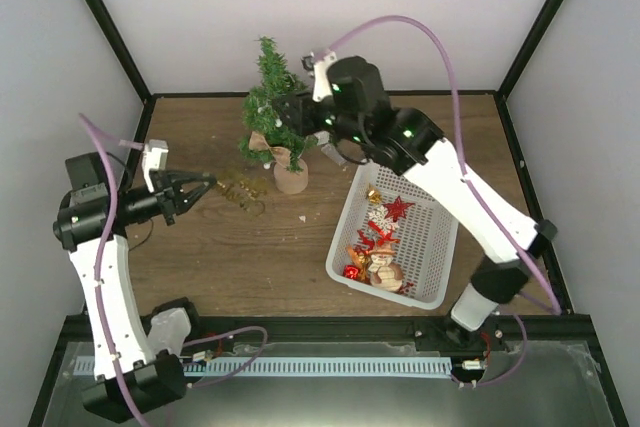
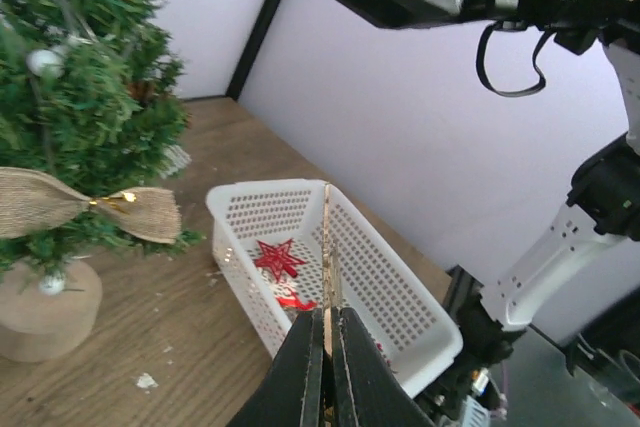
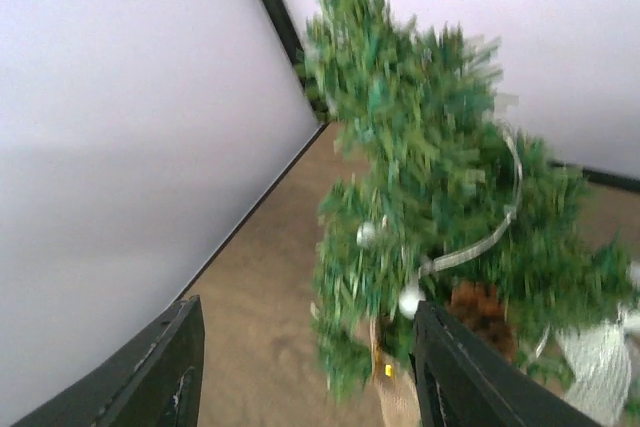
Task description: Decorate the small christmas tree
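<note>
The small christmas tree (image 1: 272, 112) stands at the back of the table on its round tan base (image 1: 291, 179), with a burlap bow (image 2: 60, 202) and silver balls (image 3: 366, 235) on it. My left gripper (image 1: 205, 187) is shut on a thin gold ornament (image 1: 242, 190), held left of the base; the left wrist view shows it edge-on (image 2: 327, 247) between the shut fingers (image 2: 328, 322). My right gripper (image 1: 290, 112) is open and empty right at the tree's right side; its view shows the blurred tree (image 3: 420, 177) ahead, between the spread fingers (image 3: 310, 367).
A white perforated basket (image 1: 432, 247) lies right of the tree, holding a red star (image 1: 398, 208), a snowman figure (image 1: 385, 269) and several other small ornaments. It shows in the left wrist view (image 2: 400, 277) too. Walls enclose the table on three sides.
</note>
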Robot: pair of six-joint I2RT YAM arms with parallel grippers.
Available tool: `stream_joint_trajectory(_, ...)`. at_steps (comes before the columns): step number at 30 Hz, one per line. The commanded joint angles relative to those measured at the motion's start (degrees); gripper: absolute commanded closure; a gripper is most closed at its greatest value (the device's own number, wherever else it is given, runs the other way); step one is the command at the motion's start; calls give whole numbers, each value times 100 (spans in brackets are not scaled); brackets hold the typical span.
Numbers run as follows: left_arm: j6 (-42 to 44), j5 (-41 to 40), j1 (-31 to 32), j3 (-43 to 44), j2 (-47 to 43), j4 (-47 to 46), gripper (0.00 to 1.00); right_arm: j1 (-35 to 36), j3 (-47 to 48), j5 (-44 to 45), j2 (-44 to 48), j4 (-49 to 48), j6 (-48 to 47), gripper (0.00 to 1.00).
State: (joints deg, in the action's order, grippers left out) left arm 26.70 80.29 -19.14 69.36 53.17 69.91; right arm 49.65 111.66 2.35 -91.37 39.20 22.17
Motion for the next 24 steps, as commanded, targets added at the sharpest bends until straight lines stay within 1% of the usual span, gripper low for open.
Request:
stream_joint_trajectory(1, -849, 398, -598, -353, -206, -1048, 100, 256, 1496, 1106, -912, 637, -311, 49)
stream_joint_trajectory(3, -1472, 705, -1026, -693, -327, -1741, 100, 300, 2175, 1293, -1353, 761, -341, 49)
stream_joint_trajectory(5, -2442, 1036, -1423, -1143, -419, -2636, 100, 345, 2717, 1486, -1713, 767, -407, 49)
stream_joint_trajectory(6, -2661, 1108, -1509, -1282, -429, -2930, 100, 366, 2810, 1582, -1820, 694, -462, 48)
stream_joint_trajectory(7, -2712, 1113, -1530, -1360, -430, -3039, 100, 386, 2846, 1668, -1892, 615, -526, 47)
stream_joint_trajectory(12, -2663, 1189, -1538, -1424, -523, -2972, 100, 396, 2824, 1951, -2042, 303, -638, 46)
stream_joint_trajectory(17, -2706, 1318, -1557, -1526, -610, -2991, 100, 397, 2550, 2111, -2010, -123, -781, 48)
stream_joint_trajectory(19, -2808, 1335, -1559, -1606, -646, -3111, 100, 394, 2507, 2087, -2051, -262, -827, 51)
stream_joint_trajectory(21, -2897, 1356, -1558, -1651, -659, -3199, 100, 389, 2501, 2067, -2112, -349, -850, 58)
stream_joint_trajectory(24, -2920, 1391, -1558, -1645, -654, -3203, 100, 393, 2464, 2108, -2201, -449, -908, 72)
